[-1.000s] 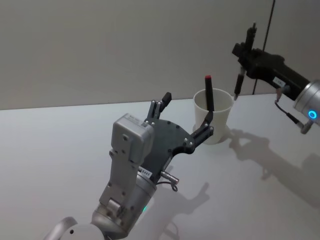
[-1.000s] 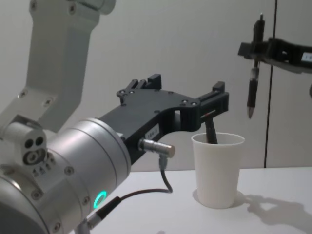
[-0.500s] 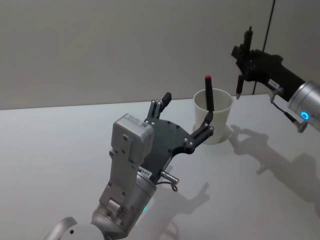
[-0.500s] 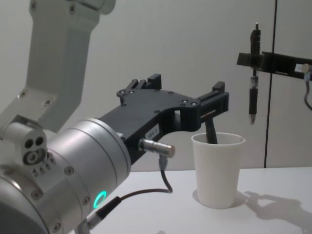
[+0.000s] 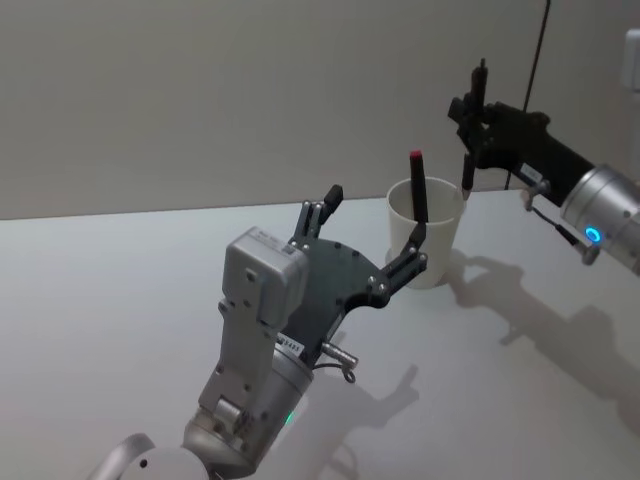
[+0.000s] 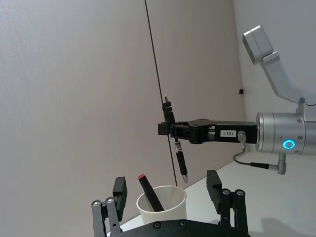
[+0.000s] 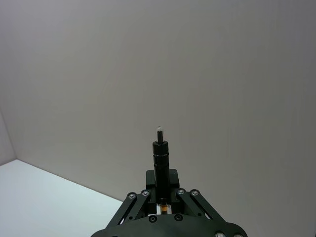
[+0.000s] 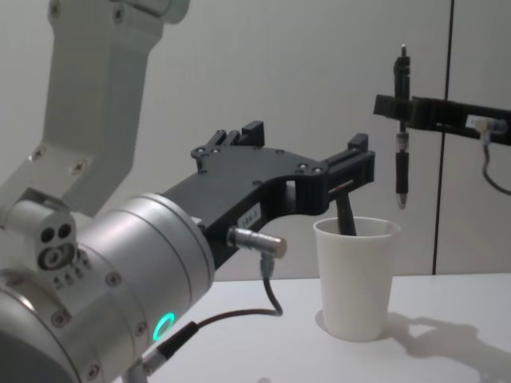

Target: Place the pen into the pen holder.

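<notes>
– Pen status?
– Upright, tip down, clamped in right claw just above the pen holder on the surface.
– Left claw?
– Spread apart beside the holder; red-capped pen inside.

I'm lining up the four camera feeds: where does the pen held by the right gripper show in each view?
Head: pen upper right, above the cup's far rim.
Left wrist: centre, upright, tip over the cup.
Right wrist: bottom centre, gripped, end up.
Chest: upper right, vertical.
Shared landmark: white pen holder, another pen inside.
</notes>
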`<state>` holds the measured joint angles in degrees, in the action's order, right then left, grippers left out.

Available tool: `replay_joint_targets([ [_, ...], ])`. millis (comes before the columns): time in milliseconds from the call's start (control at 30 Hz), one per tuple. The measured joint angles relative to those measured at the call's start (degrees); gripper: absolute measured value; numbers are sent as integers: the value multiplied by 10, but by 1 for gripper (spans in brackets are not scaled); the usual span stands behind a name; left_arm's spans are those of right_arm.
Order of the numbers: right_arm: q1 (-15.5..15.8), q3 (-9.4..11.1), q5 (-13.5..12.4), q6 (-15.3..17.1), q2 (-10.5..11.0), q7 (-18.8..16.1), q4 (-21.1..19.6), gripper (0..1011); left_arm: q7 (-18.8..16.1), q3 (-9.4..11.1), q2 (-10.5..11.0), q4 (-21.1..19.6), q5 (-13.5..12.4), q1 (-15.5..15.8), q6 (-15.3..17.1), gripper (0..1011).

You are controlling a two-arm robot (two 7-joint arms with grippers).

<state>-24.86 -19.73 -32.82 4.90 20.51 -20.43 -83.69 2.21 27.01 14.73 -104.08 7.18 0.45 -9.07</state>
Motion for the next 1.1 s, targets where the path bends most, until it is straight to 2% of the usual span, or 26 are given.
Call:
replay_joint_targets([
  [300,-17,-8,23,-18,-15,-17,37,132,0,0,0,0,0,0,0,1001],
  [767,-43,-15,30,-36,-37,-40,97,135,0,0,0,0,0,0,0,1001],
  [867,-45,-16,30,-38,-39,-42,103,179,0,0,0,0,0,0,0,1001],
  [933,-48,-17,30,-40,-41,-44,108,272,0,0,0,0,0,0,0,1001],
  [1000,-48,-17,30,-40,-41,-44,110,301,0,0,0,0,0,0,0,1001],
  [1033,-49,-17,31,-41,-42,-45,112,366,0,0,0,0,0,0,0,1001],
  [1100,-51,-17,31,-42,-43,-46,115,409,0,0,0,0,0,0,0,1001],
])
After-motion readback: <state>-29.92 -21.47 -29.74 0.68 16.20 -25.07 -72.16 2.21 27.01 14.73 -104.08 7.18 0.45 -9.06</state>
